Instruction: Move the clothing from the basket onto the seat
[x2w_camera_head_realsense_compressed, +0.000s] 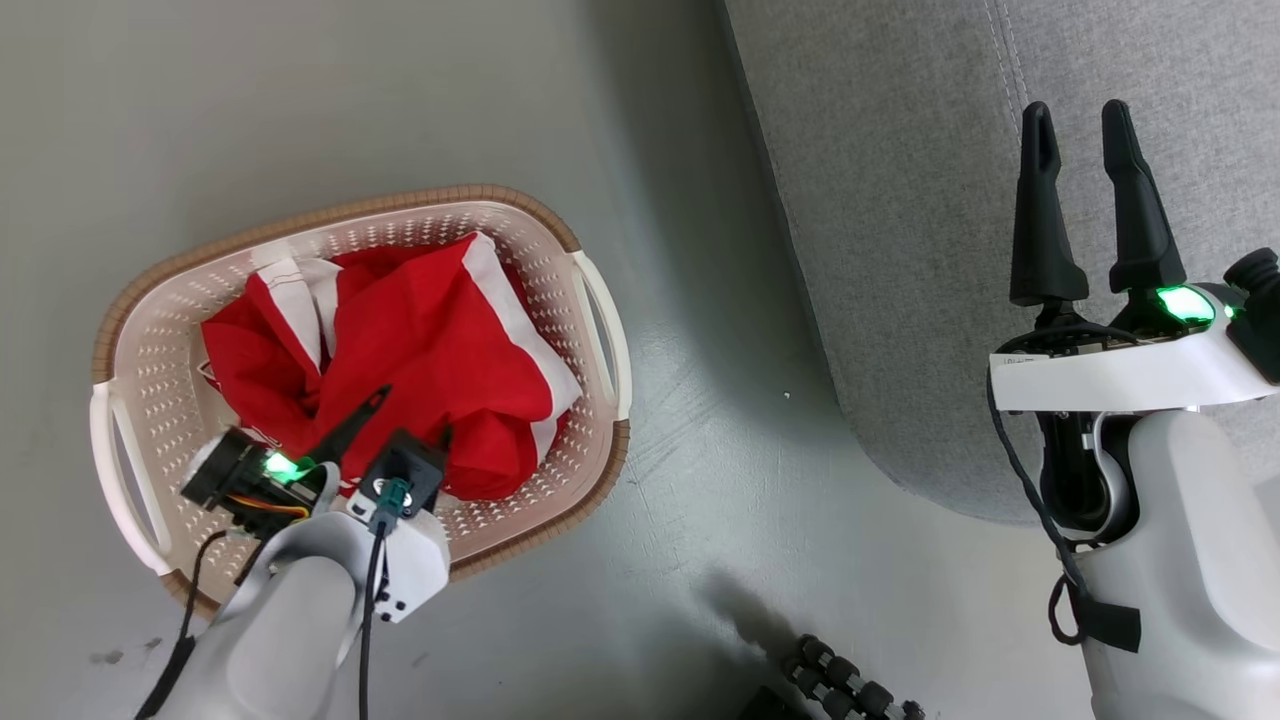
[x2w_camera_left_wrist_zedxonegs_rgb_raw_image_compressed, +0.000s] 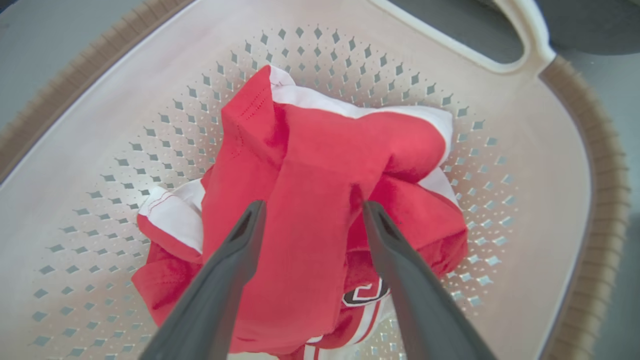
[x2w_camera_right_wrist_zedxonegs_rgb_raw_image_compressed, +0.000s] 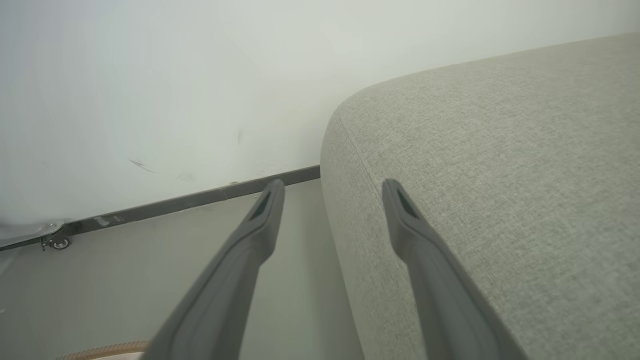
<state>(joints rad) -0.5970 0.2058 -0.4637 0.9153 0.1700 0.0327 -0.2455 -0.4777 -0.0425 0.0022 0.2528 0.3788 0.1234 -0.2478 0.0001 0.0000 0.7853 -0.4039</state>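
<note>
Two tools are at work, and both stand released, fingers spread and grasping nothing. The left tool (x2w_camera_left_wrist_zedxonegs_rgb_raw_image_compressed: 314, 205) hangs inside the basket (x2w_camera_head_realsense_compressed: 160, 340), its fingers straddling a raised fold of the clothing (x2w_camera_head_realsense_compressed: 420, 330). Whether the tips touch the cloth or sit just above it, I cannot tell. All the clothing lies bunched in the middle of the basket, red with white panels, with a scrap of dark lettering and stripe trim low in the heap. The seat (x2w_camera_head_realsense_compressed: 900, 200) stands beside the basket, across a strip of floor (x2w_camera_head_realsense_compressed: 700, 450). None of the clothing is on the part of the seat that shows. The right tool (x2w_camera_head_realsense_compressed: 1078, 110) hovers over the seat's corner, well apart from the basket. The step in hand reads as the first pick, the reach into the basket. The next move, as I judge it, calls for the left tool to sink a little deeper over that fold, clench on it, lift the cloth clear of the basket's rim and carry it across to the seat.
</note>
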